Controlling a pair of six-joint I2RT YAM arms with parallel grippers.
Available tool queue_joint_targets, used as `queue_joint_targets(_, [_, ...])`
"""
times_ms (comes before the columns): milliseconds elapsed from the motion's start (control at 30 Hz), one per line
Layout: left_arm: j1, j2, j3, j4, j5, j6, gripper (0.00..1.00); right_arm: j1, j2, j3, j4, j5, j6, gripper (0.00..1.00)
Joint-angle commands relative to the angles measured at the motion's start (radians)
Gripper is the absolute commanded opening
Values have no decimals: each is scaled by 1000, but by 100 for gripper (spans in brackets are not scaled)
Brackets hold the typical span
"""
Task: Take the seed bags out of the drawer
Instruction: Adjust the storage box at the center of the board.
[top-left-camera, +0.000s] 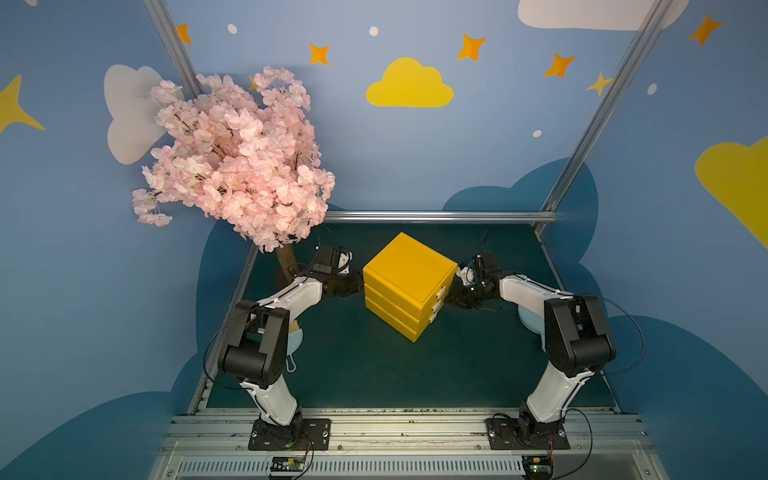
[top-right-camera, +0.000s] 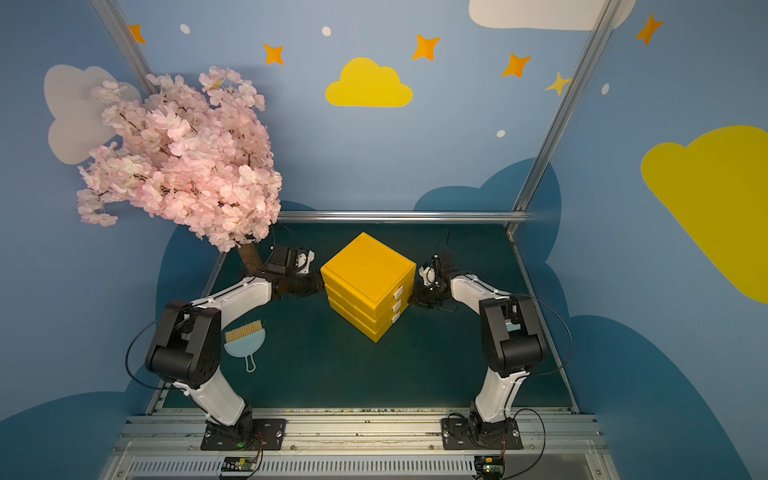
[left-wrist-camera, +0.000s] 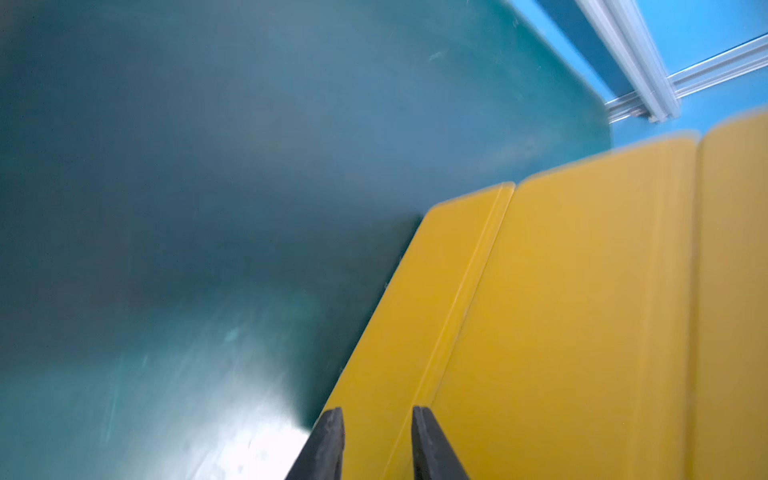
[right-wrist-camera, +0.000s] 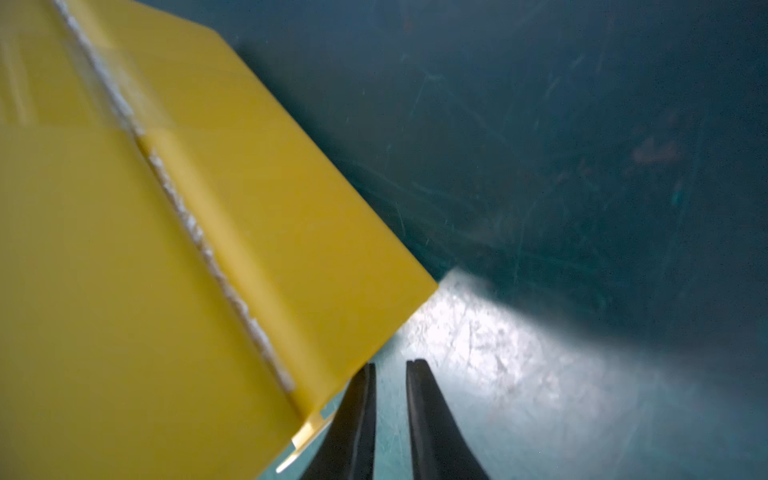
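Narrowly parted and empty, the left gripper (left-wrist-camera: 378, 411) sits against the blank side of the yellow plastic three-drawer cube cabinet (top-left-camera: 405, 268), seemingly bracing it, while the equally narrow right gripper (right-wrist-camera: 390, 362) waits near the small white tab handle (top-left-camera: 441, 289) of the shut top drawer (top-left-camera: 433, 296); the seed bags are unseen, presumably inside.

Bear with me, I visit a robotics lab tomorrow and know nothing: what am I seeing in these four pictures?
Two robot arms, left arm and right arm, are bolted at a green table's front edge. Two pictures look down from a paired overhead camera; the other two come from cameras on each wrist, looking along the pincers. On the table stands a yellow cabinet with three shut drawers, so no seed bags show. Also there: a pink blossom tree and a blue brush. The left gripper is at the cabinet's side; the right gripper is near the drawer tabs. Both hold nothing, jaws slightly apart.
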Motion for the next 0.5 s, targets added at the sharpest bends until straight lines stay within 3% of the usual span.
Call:
queue_joint_targets(0, [-58, -92, -58, 32, -19, -33, 33, 26, 28, 57, -3, -28, -30, 21])
queue_joint_targets(467, [-148, -376, -277, -33, -165, -96, 36, 140, 92, 116, 17, -52, 19, 22])
